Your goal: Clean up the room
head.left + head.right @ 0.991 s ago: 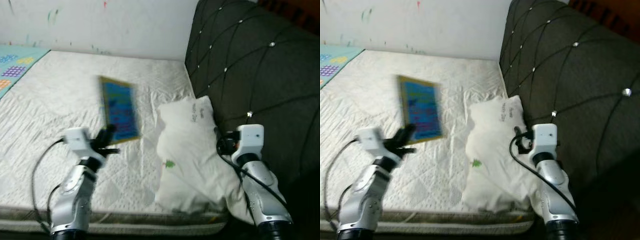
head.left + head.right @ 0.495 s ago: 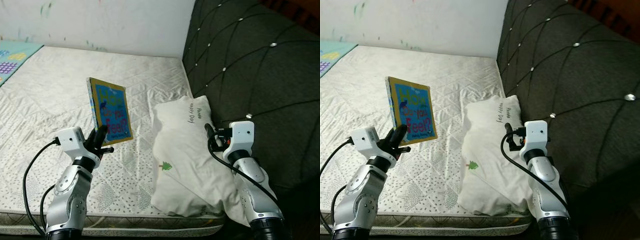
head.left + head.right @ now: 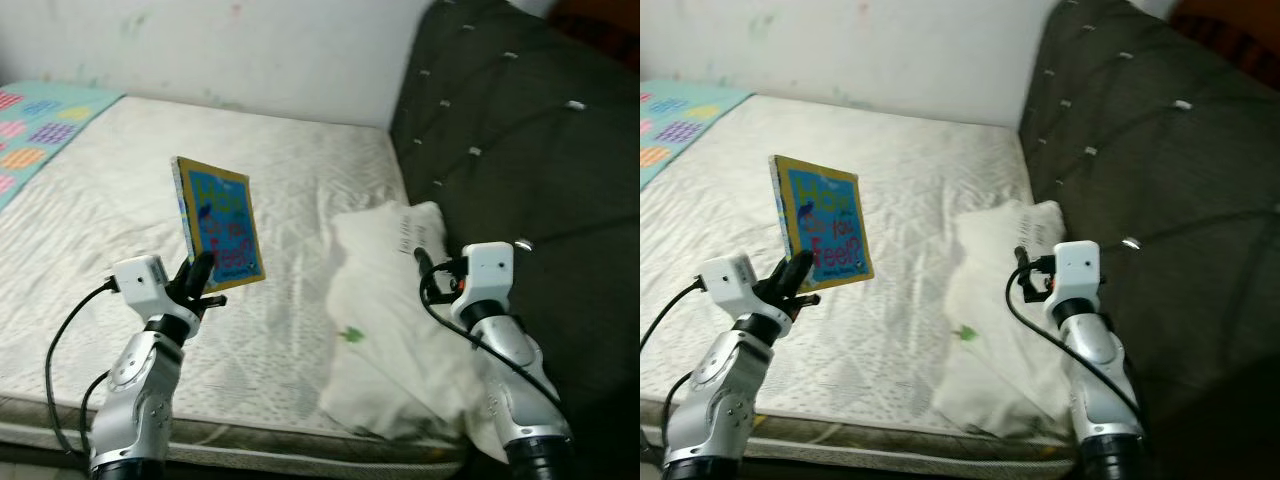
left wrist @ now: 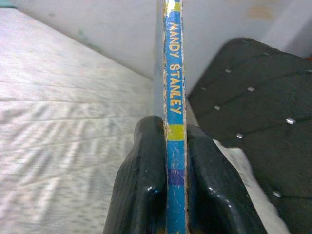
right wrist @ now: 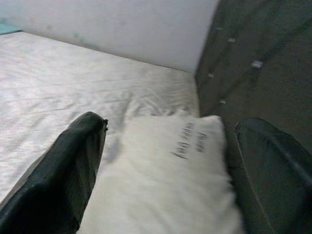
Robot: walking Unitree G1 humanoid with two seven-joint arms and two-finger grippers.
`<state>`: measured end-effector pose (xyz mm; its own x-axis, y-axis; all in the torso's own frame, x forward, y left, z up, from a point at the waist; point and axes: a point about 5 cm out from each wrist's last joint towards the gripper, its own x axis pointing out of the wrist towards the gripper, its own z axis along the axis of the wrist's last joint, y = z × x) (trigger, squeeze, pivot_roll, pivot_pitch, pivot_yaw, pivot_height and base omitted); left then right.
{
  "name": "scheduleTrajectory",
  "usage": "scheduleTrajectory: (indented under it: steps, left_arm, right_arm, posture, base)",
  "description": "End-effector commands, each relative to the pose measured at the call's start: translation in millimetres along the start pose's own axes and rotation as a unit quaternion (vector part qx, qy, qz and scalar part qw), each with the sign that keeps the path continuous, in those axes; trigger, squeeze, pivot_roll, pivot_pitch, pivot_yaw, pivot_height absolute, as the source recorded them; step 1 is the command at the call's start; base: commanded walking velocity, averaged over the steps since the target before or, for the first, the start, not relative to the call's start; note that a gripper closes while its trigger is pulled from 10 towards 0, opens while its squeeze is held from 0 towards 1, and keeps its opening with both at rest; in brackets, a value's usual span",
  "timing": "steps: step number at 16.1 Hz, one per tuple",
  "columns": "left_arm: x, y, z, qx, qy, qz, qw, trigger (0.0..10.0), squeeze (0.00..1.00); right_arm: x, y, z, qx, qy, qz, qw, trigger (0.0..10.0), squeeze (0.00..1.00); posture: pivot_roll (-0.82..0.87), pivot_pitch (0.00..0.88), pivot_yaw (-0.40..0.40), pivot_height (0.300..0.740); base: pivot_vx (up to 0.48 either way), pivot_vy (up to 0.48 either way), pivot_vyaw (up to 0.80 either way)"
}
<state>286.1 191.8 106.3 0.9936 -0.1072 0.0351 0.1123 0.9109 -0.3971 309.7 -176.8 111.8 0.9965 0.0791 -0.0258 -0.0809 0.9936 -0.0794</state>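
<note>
A: Book [image 3: 220, 224] vs fingers?
B: Left gripper [image 3: 203, 279] is clenched on the book's lower edge. In the left wrist view the spine [image 4: 175, 122] runs straight up between the two black fingers [image 4: 144, 185], one pad pressed to each side. Book sticks up well past the fingertips.

A: Where is it in frame?
B: Left of centre in the left eye view, held in the air above the mattress [image 3: 120, 200], not touching it. It stands nearly upright, tilted a bit, cover facing the camera.

A: Looks?
B: Thin hardback, blue cover with a yellow-gold border, red and yellow-green lettering, blurred, can't read the title. Spine is blue with a yellow band and yellow letters "MANDY STANLEY". Edges look a bit worn.

A: Right side?
B: Right gripper [image 5: 165, 165] has its fingers spread wide, grasping nothing. It hovers over the white pillow [image 3: 400, 320], lower right of the left eye view. Contact with the pillow, cannot tell.

A: Pillow?
B: White, crumpled, small dark script printed near one end and a tiny green mark on the lower part. Lies on the mattress right against the dark tufted headboard [image 3: 520, 130], at the right of the frame.

A: Anything else?
B: White quilted mattress, a colourful patterned mat [image 3: 40, 120] at upper left, white wall [image 3: 220, 45] along the top.
</note>
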Motion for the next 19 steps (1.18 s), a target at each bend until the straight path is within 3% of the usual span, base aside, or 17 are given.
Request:
scheduleTrajectory:
  steps: [1,5,12,16,19]
  left_arm:
    - [3.8,-3.9,9.1,0.003,-0.018,-0.011,1.0,10.0,0.0]
    - [4.7,-3.6,9.9,0.003,-0.02,-0.01,1.0,10.0,0.0]
    - [5.1,0.7,8.5,0.001,-0.012,0.004,1.0,10.0,0.0]
    - [4.8,1.9,4.4,0.011,0.002,0.008,1.0,10.0,0.0]
    - [3.9,3.3,4.2,0.016,0.002,0.013,1.0,10.0,0.0]
  right_arm:
    - [-0.7,-3.7,-0.2,-0.005,0.0,-0.004,1.0,10.0,0.0]
    - [0.4,-3.3,0.2,-0.005,-0.001,-0.003,1.0,10.0,0.0]
    - [1.3,-2.2,1.2,-0.009,-0.004,0.003,1.0,10.0,0.0]
    - [1.4,-2.2,1.2,-0.015,-0.003,0.004,1.0,10.0,0.0]
    - [0.4,-2.9,-0.1,-0.013,0.0,0.002,1.0,10.0,0.0]
  posture:
    - [-0.03,0.0,-0.078,0.74]
    - [-0.03,0.0,-0.078,0.74]
    - [-0.03,0.0,-0.08,0.74]
    - [-0.03,0.0,-0.082,0.74]
    - [-0.03,0.0,-0.082,0.74]
  base:
    - [0.0,0.472,0.0]
    - [0.0,0.404,0.0]
    - [0.0,0.0,0.0]
    - [0.0,0.0,0.58]
    - [0.0,0.0,0.0]
